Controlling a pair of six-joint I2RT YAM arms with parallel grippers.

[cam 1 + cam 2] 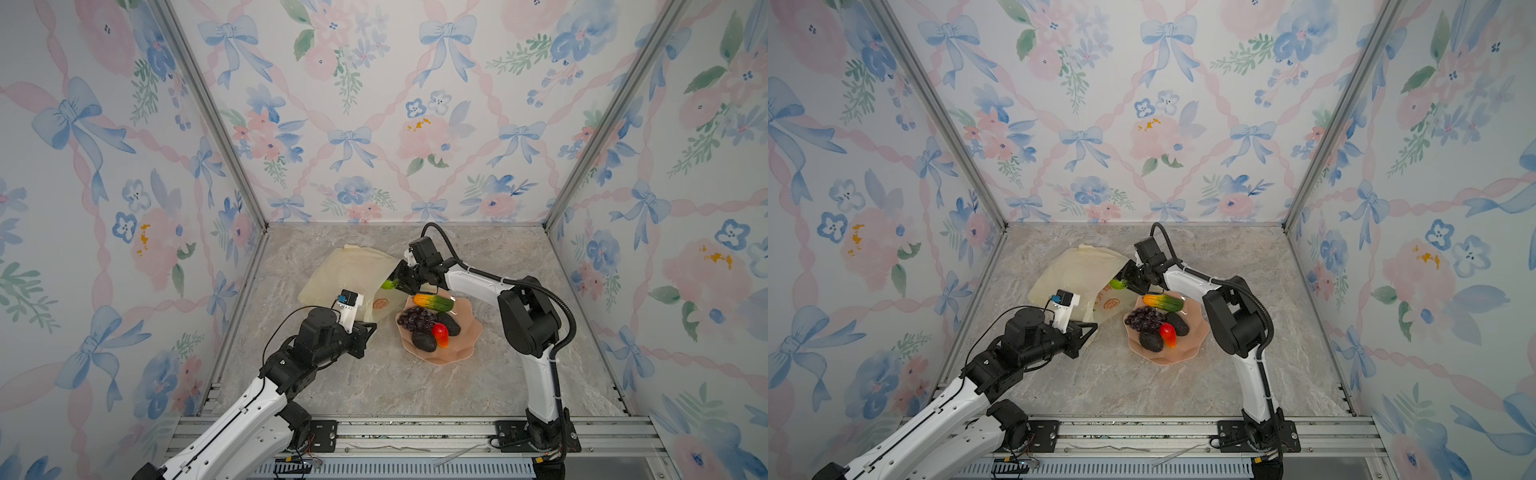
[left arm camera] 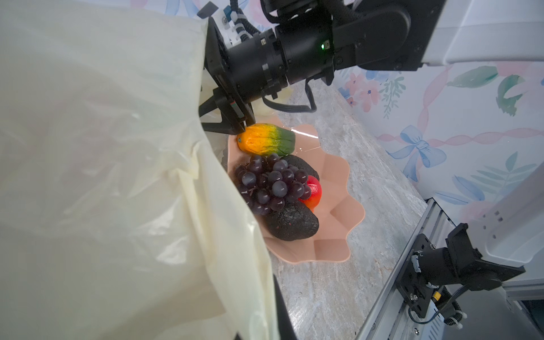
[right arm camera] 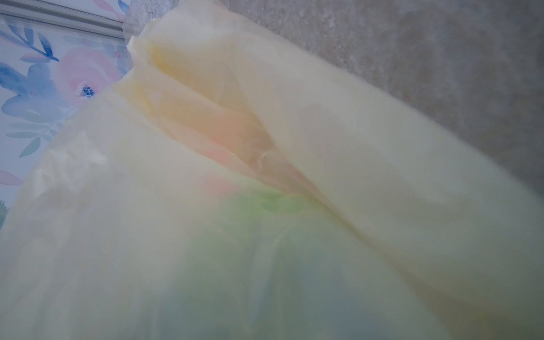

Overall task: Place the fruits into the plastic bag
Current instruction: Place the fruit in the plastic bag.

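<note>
Pale-yellow crinkly plastic bag (image 1: 347, 270) lies on the marble table (image 1: 374, 386), its mouth facing the pink dish (image 1: 467, 336). A green fruit (image 1: 389, 284) sits right at that mouth, at the tips of the right gripper (image 1: 399, 277). Honestly can't tell if those jaws are apart or gripping it. The left gripper (image 1: 368, 328) is pinched together on the bag's edge.

My worry: the fruit looks barely inside, so it could roll back out, or the thin film could snag the fingers. The grape bunch (image 1: 417, 318) and orange-green mango (image 1: 434, 302) wait in the dish.
</note>
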